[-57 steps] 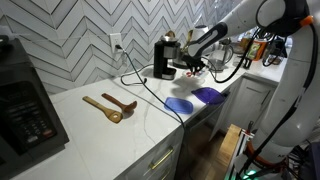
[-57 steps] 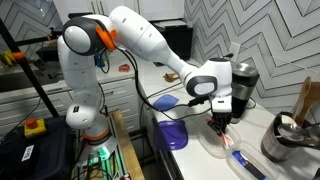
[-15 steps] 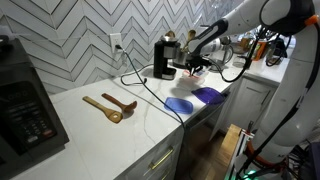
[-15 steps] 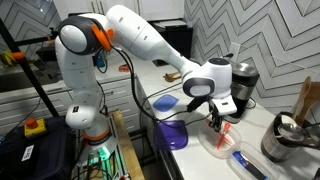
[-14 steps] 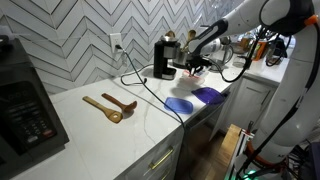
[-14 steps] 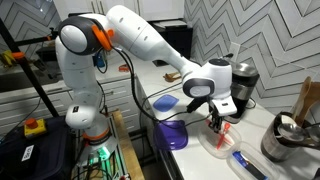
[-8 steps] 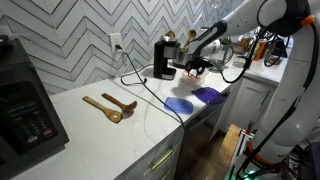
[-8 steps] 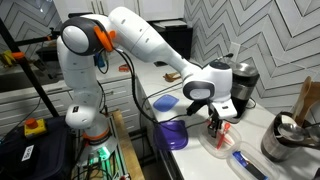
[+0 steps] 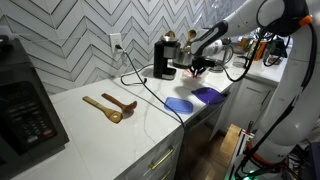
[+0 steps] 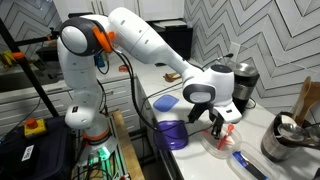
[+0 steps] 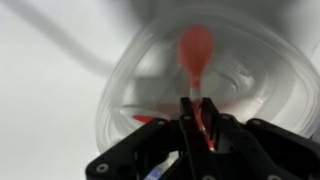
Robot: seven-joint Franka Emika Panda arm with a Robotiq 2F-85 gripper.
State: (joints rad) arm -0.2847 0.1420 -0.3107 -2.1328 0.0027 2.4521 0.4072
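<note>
My gripper (image 11: 197, 122) is shut on the handle of a red spoon (image 11: 195, 52). The spoon's bowl points away from me over a clear plastic bowl (image 11: 130, 95) on the white counter. Another red piece (image 11: 145, 118) lies inside the bowl at the left. In an exterior view my gripper (image 10: 219, 125) hangs just above the clear bowl (image 10: 219, 149) with the red spoon (image 10: 227, 133) in its fingers. In an exterior view my gripper (image 9: 197, 66) is beside the black coffee machine (image 9: 163, 58).
A blue plate (image 10: 165, 103) and a purple bowl (image 10: 172, 134) sit near the counter's edge. A blue utensil (image 10: 246, 165) lies by the clear bowl. A metal pot (image 10: 283, 140) stands nearby. Two wooden spoons (image 9: 110, 105) lie on the counter, with a black appliance (image 9: 25, 100) further along.
My gripper has moved a little down and sideways over the clear bowl, and has just closed on the red spoon.
</note>
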